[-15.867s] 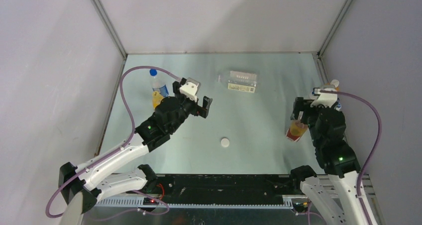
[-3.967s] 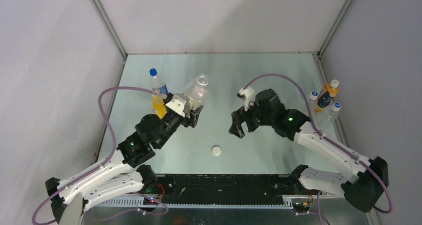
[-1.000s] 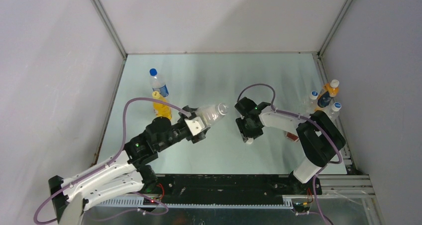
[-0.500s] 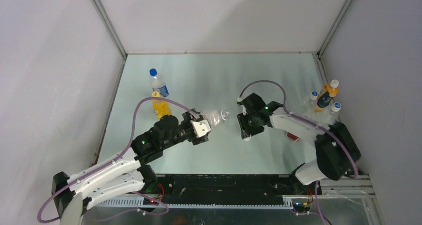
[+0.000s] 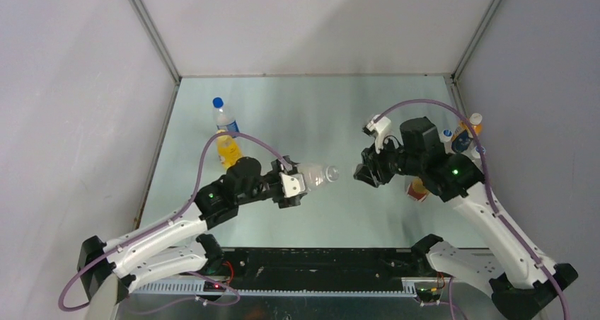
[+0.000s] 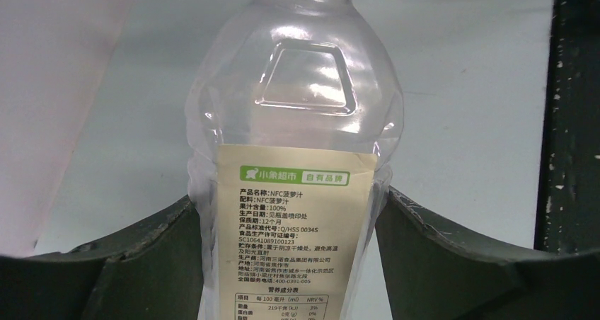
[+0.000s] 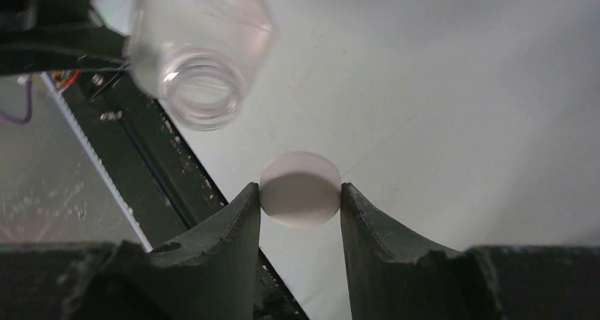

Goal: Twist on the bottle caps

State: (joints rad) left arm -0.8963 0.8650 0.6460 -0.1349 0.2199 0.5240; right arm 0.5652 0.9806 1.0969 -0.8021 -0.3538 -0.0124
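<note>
**Cap presented to the open bottle mouth**

The clear juice bottle [image 6: 297,107] is clamped at its label by the left gripper [image 6: 289,196] and held tilted above the table [image 5: 318,115]. Its open mouth is turned toward the right gripper [image 7: 301,192], where a white cap [image 7: 300,182] is pinched edgewise for threading. Cap and mouth are near, apparently not touching.

**Bottle and cap, from lying on the table [image 5: 297,107] to held aloft.**
The clear bottle [image 5: 315,176], which had lain far back on the table, was gripped by the left hand [image 5: 291,187] and held near-horizontal, mouth toward the right arm. The white cap [image 7: 300,189], earlier at the near edge, was pinched in the right hand [image 5: 364,173] and raised just short of that mouth. The brown-drink bottle [image 5: 416,189], once carried by the right hand, rested at the right.
</note>
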